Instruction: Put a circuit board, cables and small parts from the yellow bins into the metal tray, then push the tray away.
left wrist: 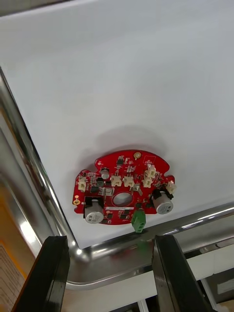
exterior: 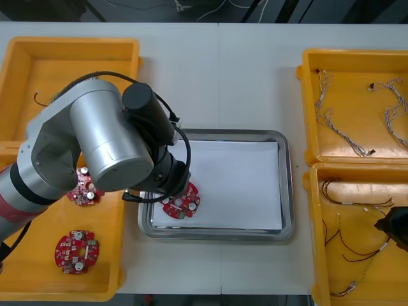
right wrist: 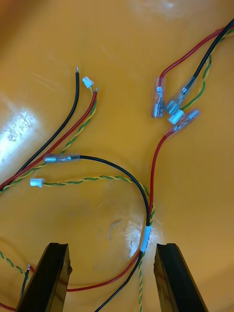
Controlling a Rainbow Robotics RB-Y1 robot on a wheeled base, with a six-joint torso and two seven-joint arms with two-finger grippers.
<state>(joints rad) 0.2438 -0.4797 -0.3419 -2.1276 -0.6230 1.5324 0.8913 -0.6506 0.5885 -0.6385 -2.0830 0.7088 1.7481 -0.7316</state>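
Left gripper (left wrist: pixel 111 241) is hanging open over one round red circuit board (left wrist: pixel 123 195) in shiny metal tray (left wrist: pixel 29 161), right gripper (right wrist: pixel 109 246) open over thin cables (right wrist: pixel 147 212).

Light table (exterior: pixel 242 70): metal tray (exterior: pixel 288 191) centre; left yellow bins (exterior: pixel 70 42), right yellow bins (exterior: pixel 357 53) flanking.

Left arm (exterior: pixel 95 143) next to the metal tray (exterior: pixel 288 191): chunky silver cylinders, a black joint (exterior: pixel 146 108), a looping black cable (exterior: pixel 189 153), one red band (exterior: pixel 11 213). Fingers (left wrist: pixel 48 275) are plain black slabs.
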